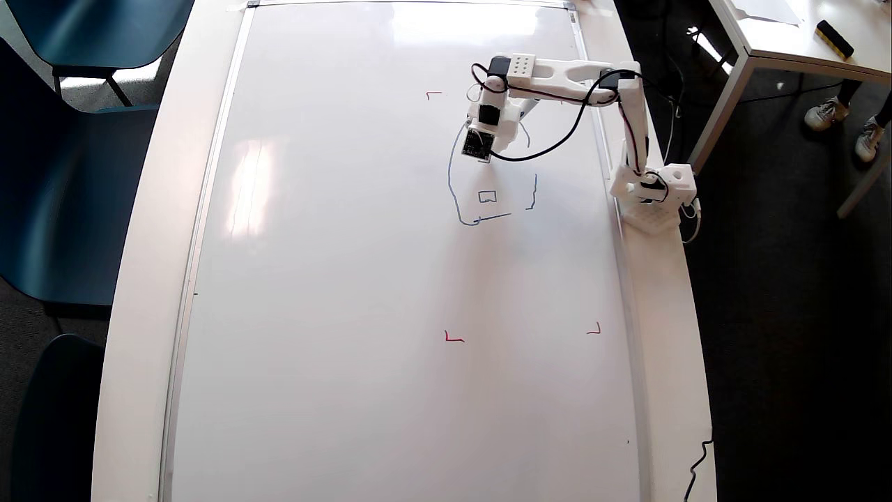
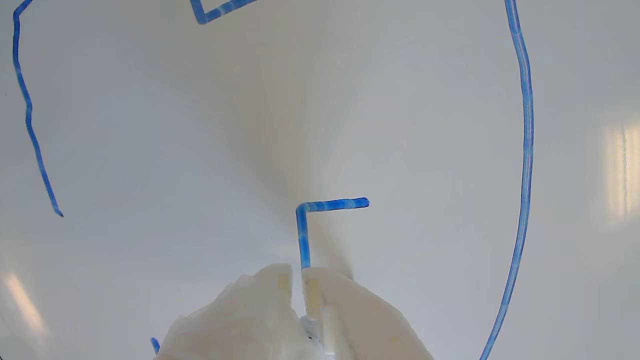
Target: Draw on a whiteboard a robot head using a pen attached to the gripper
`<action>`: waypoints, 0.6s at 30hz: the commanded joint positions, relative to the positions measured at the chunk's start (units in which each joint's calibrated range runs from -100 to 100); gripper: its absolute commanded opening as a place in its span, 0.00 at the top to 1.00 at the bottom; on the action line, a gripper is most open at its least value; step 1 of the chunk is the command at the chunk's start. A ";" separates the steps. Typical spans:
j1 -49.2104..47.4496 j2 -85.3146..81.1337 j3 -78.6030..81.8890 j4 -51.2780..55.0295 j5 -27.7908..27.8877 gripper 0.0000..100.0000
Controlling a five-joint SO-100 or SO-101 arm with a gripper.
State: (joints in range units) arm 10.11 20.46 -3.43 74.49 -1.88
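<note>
Wrist view: pen hidden behind end effector [image 2: 298, 280]

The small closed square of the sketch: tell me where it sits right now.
In the overhead view the small square lies right of centre on the whiteboard, just below the tool, inside the unfinished blue outline and above its bottom stroke.

- A long white table [image 1: 143, 230] with rounded edges fills most of the overhead view.
- Dark teal chairs [image 1: 63, 209] stand along its left side, over dark grey carpet [image 1: 780, 335].
- At upper right, a second white table [image 1: 780, 49] on grey legs carries a black block with a yellow edge [image 1: 834, 38].
- Two feet in pale sneakers [image 1: 826, 113] show beneath it.
- Bright daylight falls on the floor at upper left [image 1: 104, 77].
</note>
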 commanded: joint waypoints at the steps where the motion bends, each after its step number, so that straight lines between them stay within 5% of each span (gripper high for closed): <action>1: -1.82 0.63 -1.61 -0.30 -0.27 0.99; 18: -3.88 -1.04 -5.24 1.61 -2.31 0.99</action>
State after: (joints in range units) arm 5.28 21.05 -4.98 74.75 -3.04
